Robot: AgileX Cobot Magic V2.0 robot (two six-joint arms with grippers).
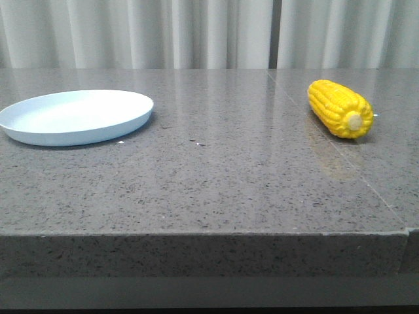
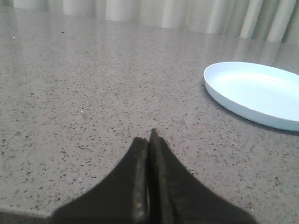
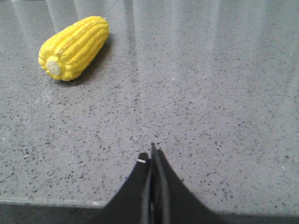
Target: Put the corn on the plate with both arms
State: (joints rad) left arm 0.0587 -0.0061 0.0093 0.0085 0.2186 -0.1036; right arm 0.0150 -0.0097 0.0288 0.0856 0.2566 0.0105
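Well apart: corn (image 3: 74, 48), closed right jaws.

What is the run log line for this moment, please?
corn: on table, right | plate: empty, left | left gripper: shut | right gripper: shut

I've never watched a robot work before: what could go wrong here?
The corn is round and lies loose on the smooth table, so a nudge might roll it. It is far from the plate, so it might slip in transit. Both the left gripper and right gripper are shut and must open first.
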